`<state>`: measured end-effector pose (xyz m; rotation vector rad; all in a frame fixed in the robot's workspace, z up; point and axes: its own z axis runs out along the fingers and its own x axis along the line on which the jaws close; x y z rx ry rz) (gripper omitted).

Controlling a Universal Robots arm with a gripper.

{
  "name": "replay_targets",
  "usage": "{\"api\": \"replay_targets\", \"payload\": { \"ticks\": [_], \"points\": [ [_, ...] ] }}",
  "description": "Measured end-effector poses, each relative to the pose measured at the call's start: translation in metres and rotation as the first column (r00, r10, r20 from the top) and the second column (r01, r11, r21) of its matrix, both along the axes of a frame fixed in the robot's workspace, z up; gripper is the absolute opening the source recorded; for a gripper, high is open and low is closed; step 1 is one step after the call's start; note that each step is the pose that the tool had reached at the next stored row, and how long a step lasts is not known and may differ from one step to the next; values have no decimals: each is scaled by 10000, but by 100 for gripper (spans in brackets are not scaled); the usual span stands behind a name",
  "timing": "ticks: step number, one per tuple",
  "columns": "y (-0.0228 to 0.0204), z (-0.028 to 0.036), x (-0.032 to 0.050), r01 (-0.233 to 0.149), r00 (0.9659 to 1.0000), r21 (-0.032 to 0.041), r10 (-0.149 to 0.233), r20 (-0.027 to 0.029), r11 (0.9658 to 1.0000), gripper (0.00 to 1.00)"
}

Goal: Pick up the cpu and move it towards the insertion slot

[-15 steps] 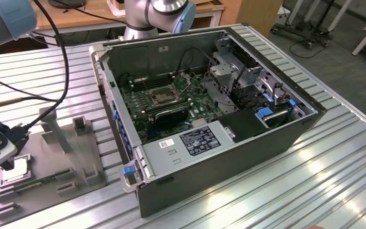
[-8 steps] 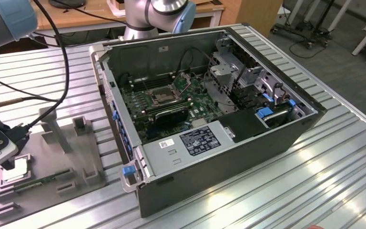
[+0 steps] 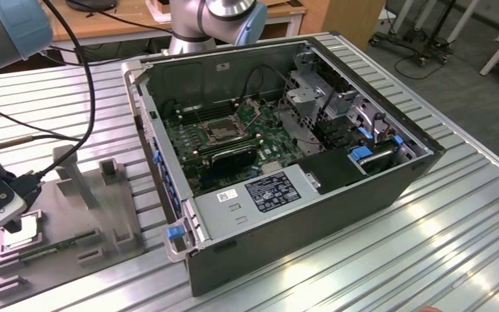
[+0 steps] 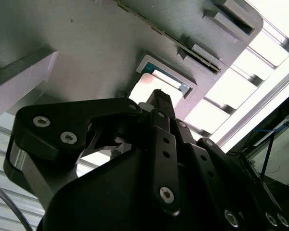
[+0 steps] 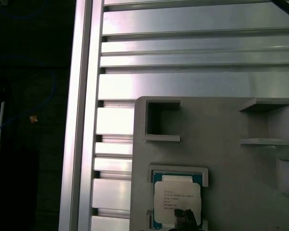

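black gripper (image 4: pixel 159 98) hung over pale silver square cpu (image 5: pixel 177 199), seated in grey plastic tray (image 5: pixel 221 120) edge recess, grip opening couldn't tell

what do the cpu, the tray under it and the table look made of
The cpu: pale matte metal lid with a darker rim, perhaps circuit board. The tray: matte grey plastic, probably; uniform, no glare. The table: bright ribbed metal slats, likely aluminium, with strong glare.

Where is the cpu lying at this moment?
The cpu lies in a square recess of the grey tray, at the exterior view's lower left, just under the gripper and near the narrow green circuit strip.
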<state>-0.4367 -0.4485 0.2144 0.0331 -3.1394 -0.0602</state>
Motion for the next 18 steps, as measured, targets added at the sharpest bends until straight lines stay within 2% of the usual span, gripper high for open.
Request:
{"api": "replay_targets", "payload": {
  "ticks": [18],
  "points": [
    [0, -13, 0, 0, 10000, -2, 0, 2, 10000, 11]
  ]
}}
